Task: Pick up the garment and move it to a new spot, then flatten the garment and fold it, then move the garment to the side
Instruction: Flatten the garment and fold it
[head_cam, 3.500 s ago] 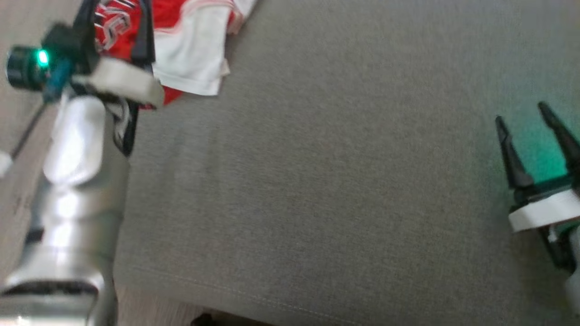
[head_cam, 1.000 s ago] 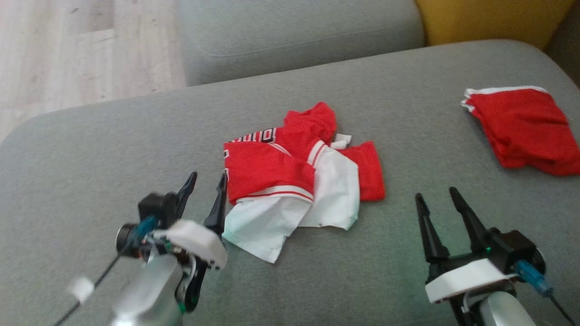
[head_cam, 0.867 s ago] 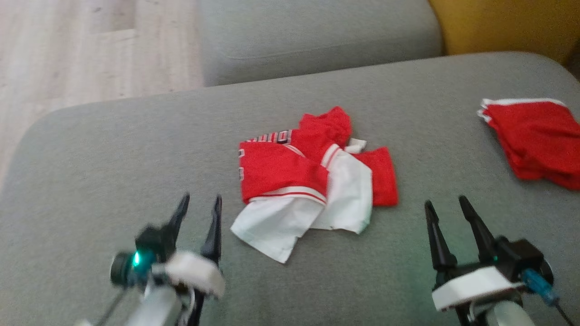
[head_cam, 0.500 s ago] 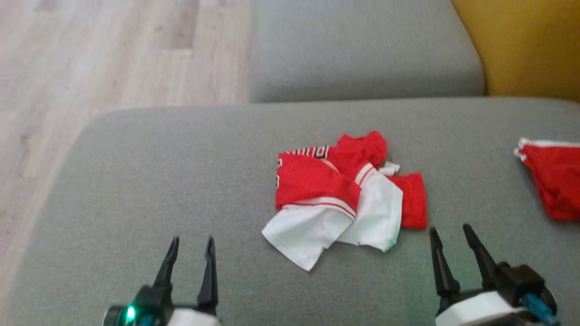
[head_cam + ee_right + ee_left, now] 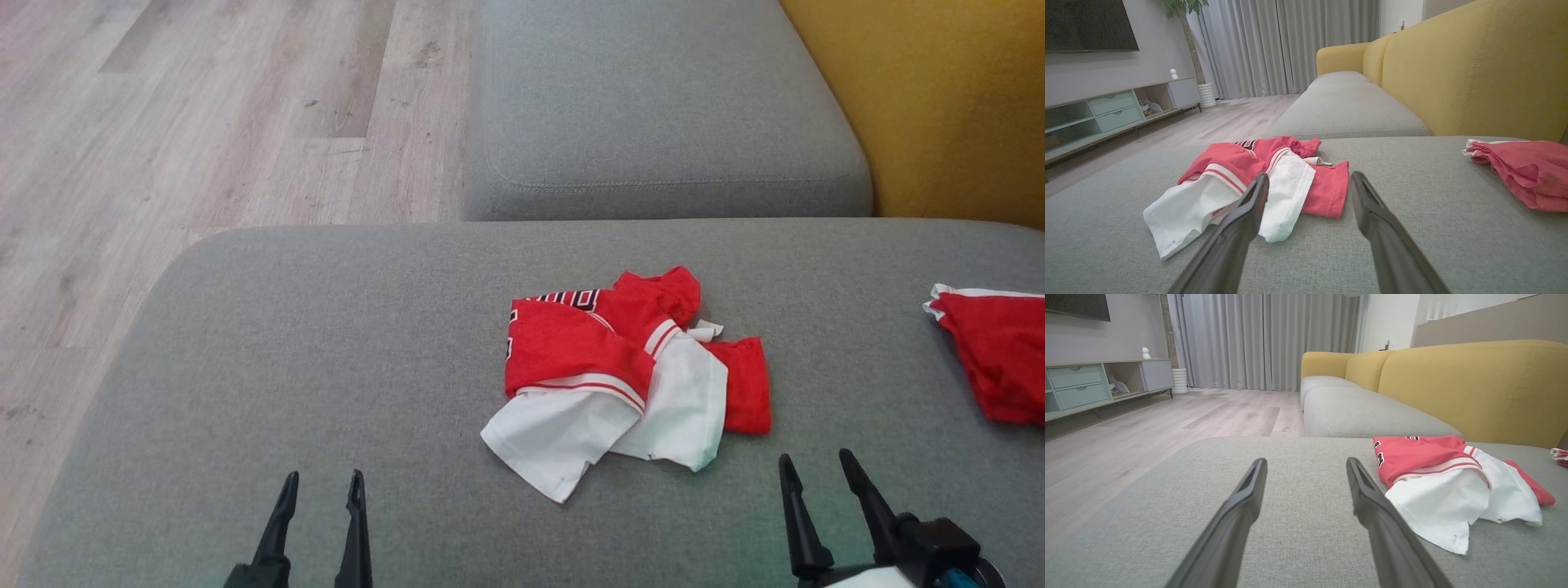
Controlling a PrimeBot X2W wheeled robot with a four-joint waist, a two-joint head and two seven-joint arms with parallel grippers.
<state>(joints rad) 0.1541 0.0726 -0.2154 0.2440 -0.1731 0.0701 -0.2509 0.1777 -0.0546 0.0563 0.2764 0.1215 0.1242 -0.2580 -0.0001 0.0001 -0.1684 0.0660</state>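
While both grippers are hovering low over the seat, floor (image 5: 163, 122): pale wood-grain planks are running along the left
Left gripper (image 5: 323, 475): two tapered dark fingers are standing wide apart, gripping nothing
Seat cushion (image 5: 326, 343): coarse grey weave is lying flat, its corners rounded
Garment (image 5: 620, 367): red jersey with white panels and striped trim is lying crumpled mid-cushion, touching neither gripper
Right gripper (image 5: 815, 457): pointed fingers are spreading wide, empty
Red cloth (image 5: 992, 351): white-trimmed bundle is lying at the cushion's right edge
Backrest (image 5: 939, 98): smooth yellow upholstery is rising behind
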